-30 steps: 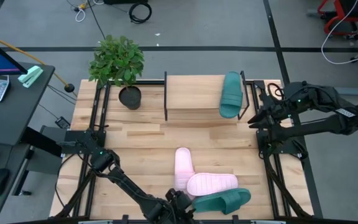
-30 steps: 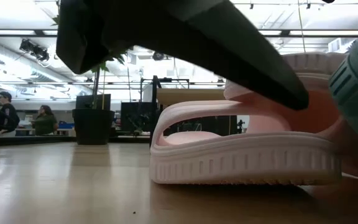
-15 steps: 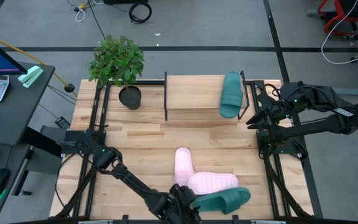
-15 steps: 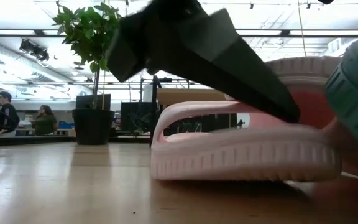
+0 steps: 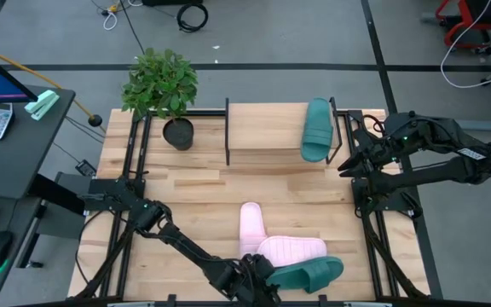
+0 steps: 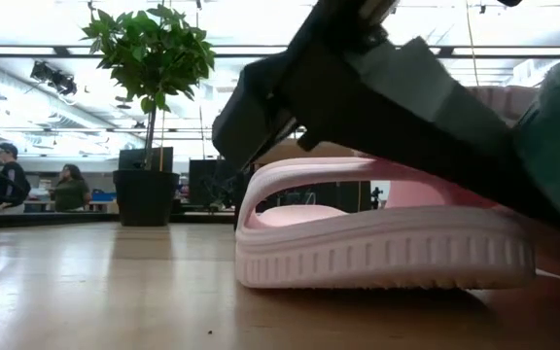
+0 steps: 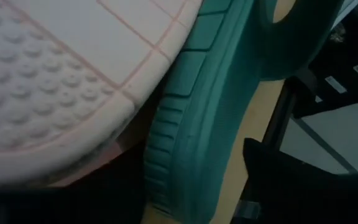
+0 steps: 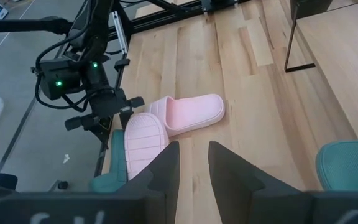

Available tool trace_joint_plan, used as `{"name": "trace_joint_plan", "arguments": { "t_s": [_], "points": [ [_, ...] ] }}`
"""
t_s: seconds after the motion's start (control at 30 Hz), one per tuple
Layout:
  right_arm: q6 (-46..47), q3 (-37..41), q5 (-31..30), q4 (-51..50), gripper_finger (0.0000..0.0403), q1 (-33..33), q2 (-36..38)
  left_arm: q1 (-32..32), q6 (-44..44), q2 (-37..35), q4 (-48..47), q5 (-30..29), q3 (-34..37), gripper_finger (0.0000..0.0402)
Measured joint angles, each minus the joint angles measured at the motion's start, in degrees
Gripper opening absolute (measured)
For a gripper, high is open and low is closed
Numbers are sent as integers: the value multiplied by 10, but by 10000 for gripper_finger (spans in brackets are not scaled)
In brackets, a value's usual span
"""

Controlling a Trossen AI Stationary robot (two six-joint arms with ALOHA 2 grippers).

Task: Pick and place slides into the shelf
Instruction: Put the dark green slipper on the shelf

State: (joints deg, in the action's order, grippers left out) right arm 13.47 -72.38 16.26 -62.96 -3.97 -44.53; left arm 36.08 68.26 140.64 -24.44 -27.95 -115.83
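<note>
One teal slide [image 5: 317,128] lies on the shelf [image 5: 267,128] at the far side. Near the front edge lie three more. A pink slide [image 5: 251,228] sits sole down, and a second pink slide [image 5: 292,251] lies sole up across its near end. A teal slide [image 5: 312,273] rests on the table, partly under the upturned one. My left gripper [image 5: 261,273] is open at this teal slide's left end, its fingers standing either side of the ribbed sole edge [image 7: 185,124]. My right gripper [image 8: 194,165] waits open, raised beside the table's right edge. My left gripper comes slanting down from the table's left at the teal slide's left end. One finger [image 7: 303,183] stands clear of the sole edge, with bare wood between them. The other finger is dark under the pink sole [image 7: 55,74]. Whether it touches either slide I cannot tell.
A potted plant [image 5: 164,89] stands at the far left corner beside the shelf. Black metal frames [image 5: 126,213] run along both table sides. Bare wood [image 5: 194,183] lies between the shelf and the slides. People sit in the room far behind the table [image 6: 66,185].
My left gripper has moved along the near edge toward the table's right, sinking slightly, up to the left end of the teal slide by the pink pair. The slides lie as they did.
</note>
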Motion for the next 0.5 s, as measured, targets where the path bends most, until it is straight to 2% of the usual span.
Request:
{"name": "trace_joint_plan", "arguments": {
  "t_s": [0.1,0.2,0.5],
  "points": [
    [0,0,2,0,92,0,0,-3,3,0,-4,27,0,170],
    [0,0,2,0,92,0,0,-5,-3,0,3,53,0,83],
    [-1,0,2,0,92,0,0,-8,-16,-25,-7,108,0,78]
  ]
}}
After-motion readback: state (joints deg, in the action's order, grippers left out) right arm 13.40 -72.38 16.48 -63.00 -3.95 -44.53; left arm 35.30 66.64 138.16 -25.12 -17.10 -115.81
